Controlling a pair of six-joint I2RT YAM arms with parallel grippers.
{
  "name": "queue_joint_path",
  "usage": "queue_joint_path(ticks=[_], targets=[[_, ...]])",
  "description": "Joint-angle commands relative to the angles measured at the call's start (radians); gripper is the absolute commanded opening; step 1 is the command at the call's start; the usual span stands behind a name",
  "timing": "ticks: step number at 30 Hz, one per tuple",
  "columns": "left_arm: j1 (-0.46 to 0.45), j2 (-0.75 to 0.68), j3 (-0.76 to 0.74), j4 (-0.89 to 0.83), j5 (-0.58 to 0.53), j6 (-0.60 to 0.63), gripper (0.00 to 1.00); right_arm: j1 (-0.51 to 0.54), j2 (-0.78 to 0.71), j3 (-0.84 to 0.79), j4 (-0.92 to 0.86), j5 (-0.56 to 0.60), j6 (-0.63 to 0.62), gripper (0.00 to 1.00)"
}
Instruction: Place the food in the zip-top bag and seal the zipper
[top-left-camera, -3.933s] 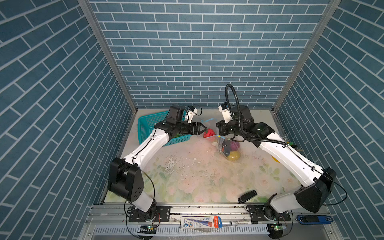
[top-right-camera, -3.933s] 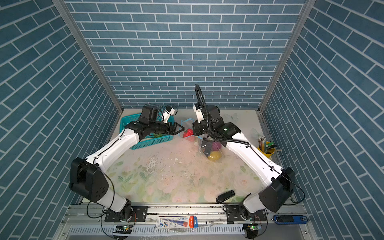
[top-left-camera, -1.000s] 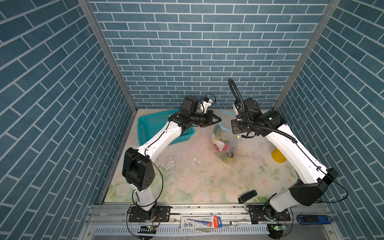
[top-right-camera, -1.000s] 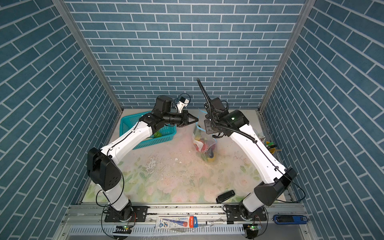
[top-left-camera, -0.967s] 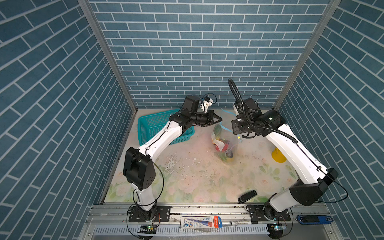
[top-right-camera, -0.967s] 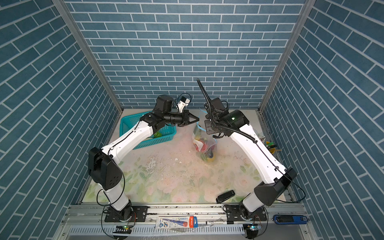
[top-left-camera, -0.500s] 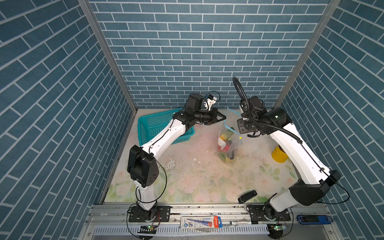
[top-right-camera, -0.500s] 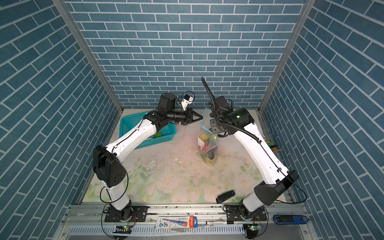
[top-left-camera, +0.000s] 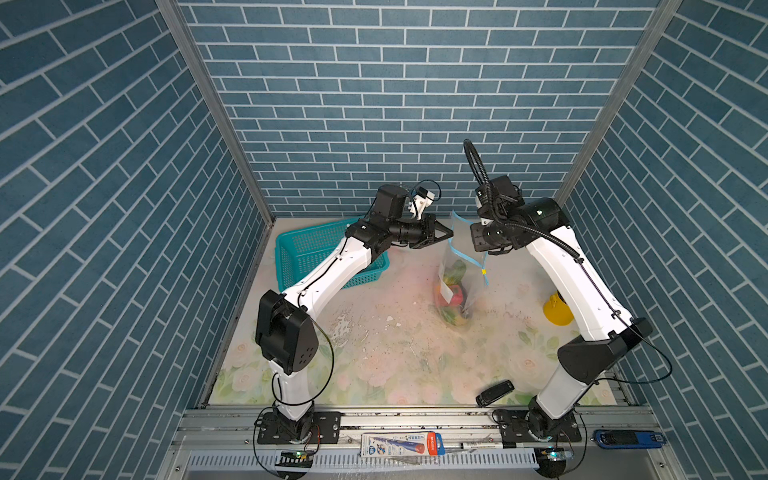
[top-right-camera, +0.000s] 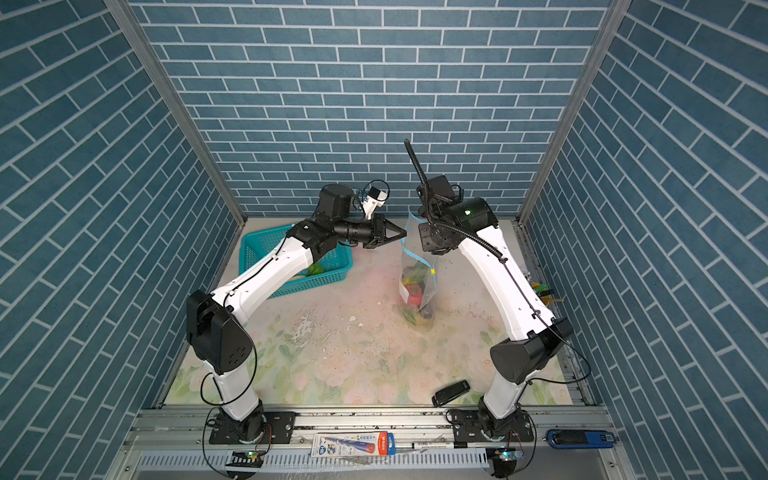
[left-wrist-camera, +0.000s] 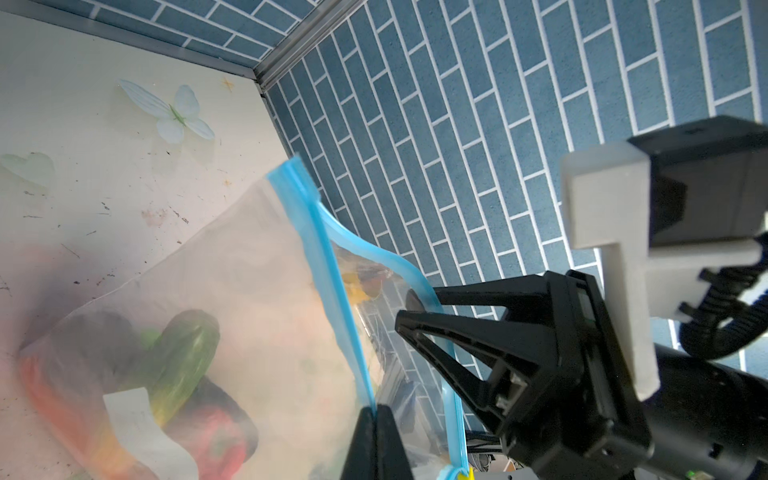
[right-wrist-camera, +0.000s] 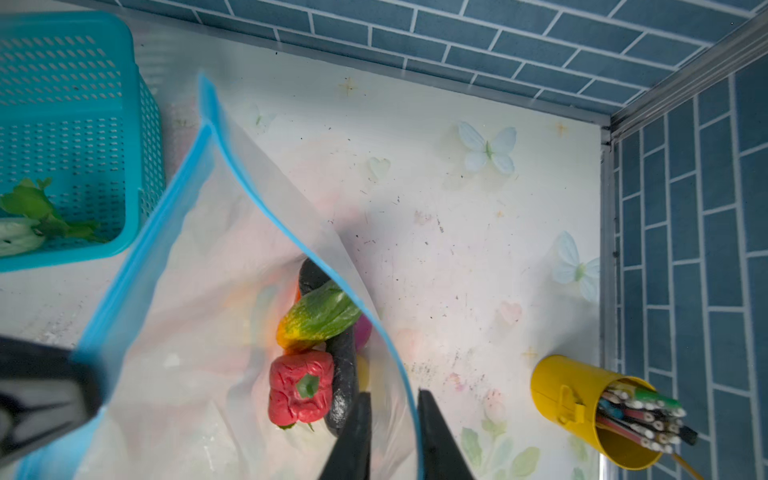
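Floral tabletop (top-left-camera: 374, 353): food (right-wrist-camera: 301, 392) is in the zip-top bag (top-left-camera: 455, 270), hung centre by left end effector (left-wrist-camera: 372, 415) clamped on the zipper (left-wrist-camera: 328, 266), right end effector (right-wrist-camera: 390, 399) narrow at other lip, maybe gripping; sealing not yet done.

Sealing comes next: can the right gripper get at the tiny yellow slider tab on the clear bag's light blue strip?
Probably yes: the yellow slider tab hangs exposed near the right gripper, on the light blue strip its jaws straddle; nothing blocks it.
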Motion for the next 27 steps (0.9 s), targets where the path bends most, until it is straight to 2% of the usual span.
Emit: queue_joint_path(ticks=[1, 5, 13, 22, 27], targets=[[0.002, -0.005, 0.017, 0.035, 0.016, 0.008, 0.02, -0.005, 0.014, 0.092, -0.071, -0.022, -0.012, 0.11], [0.002, -0.002, 0.013, 0.037, 0.014, 0.007, 0.02, -0.004, 0.001, 0.100, -0.076, -0.026, -0.012, 0.00], [-0.015, 0.031, 0.047, 0.047, 0.010, -0.002, 0.04, -0.005, -0.032, 0.092, -0.086, 0.015, -0.023, 0.00], [-0.063, 0.099, 0.062, 0.146, 0.011, -0.049, 0.06, -0.008, -0.082, 0.067, -0.090, 0.086, -0.030, 0.00], [-0.058, 0.103, 0.042, 0.163, 0.013, -0.039, 0.10, -0.009, -0.077, 0.032, -0.039, -0.017, -0.006, 0.00]])
